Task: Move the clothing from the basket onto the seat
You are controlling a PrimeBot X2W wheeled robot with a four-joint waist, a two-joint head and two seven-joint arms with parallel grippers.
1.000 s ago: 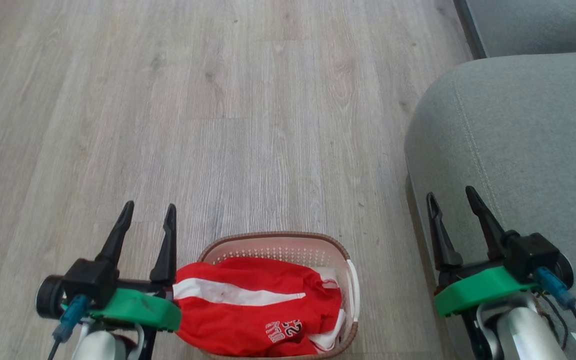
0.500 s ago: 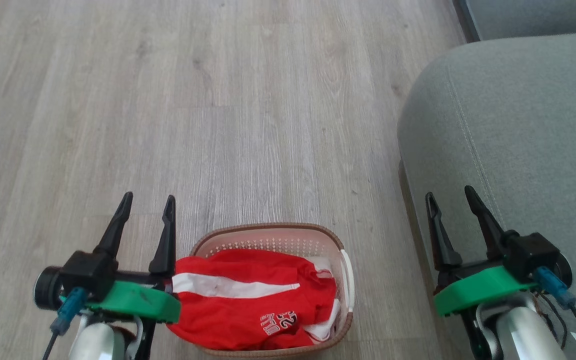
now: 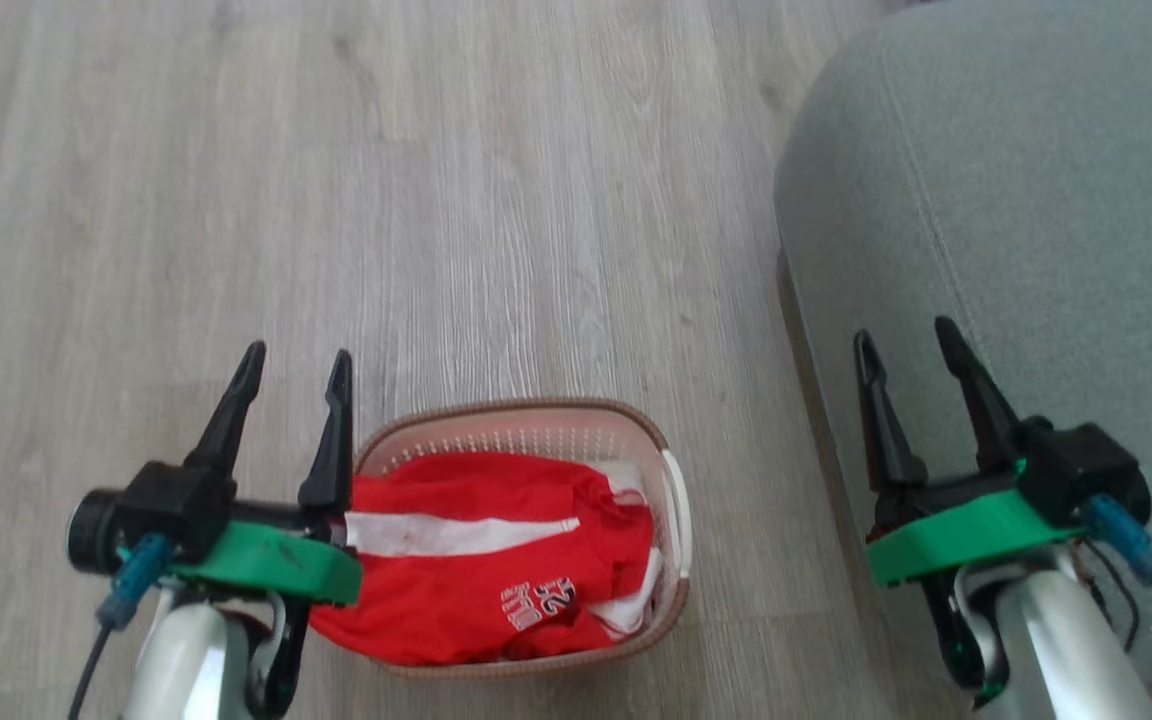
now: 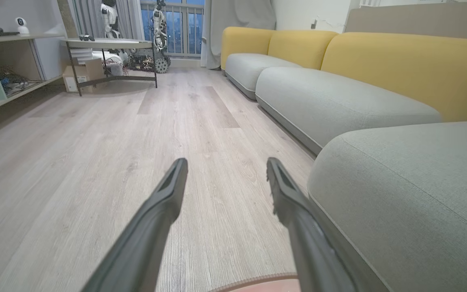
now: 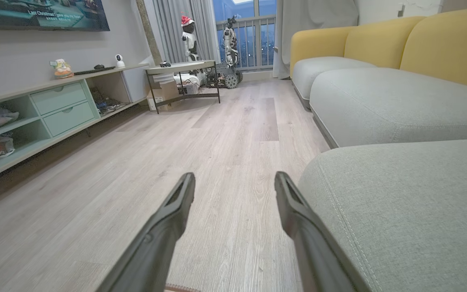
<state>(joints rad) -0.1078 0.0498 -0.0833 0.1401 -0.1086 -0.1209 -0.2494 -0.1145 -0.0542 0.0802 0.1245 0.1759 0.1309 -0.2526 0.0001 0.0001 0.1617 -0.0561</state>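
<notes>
Where writing can be read at all, most of it sits on the clothing (image 3: 476, 570): a white, dark-outlined print lies near the front of the red heap, upside down to the head camera. Its digits look like 23, and the short word beside them is too small to make out. Up in the corner of the right wrist view a television (image 5: 41, 14) carries a caption that starts "Last Christmas"; the rest is too small to be sure of. The clothing is thin red fabric, crumpled and folded on itself, with a broad white stripe (image 3: 456, 535) running across it and a bit of white cloth bunched at its right side. It fills the basket (image 3: 516, 408), a dusty-pink perforated tub with a brown woven-look rim and a white handle (image 3: 678, 510), and it spills over the left rim. The basket stands on the pale wood floor (image 3: 436, 200), near the rounded edge of the seat (image 3: 1036, 200), a grey-green cushion with a stitched seam. The left gripper (image 3: 297, 352) hangs just left of the basket, fingers spread wide with nothing between them. The right gripper (image 3: 905, 330) is over the seat's edge, equally wide apart and empty.
</notes>
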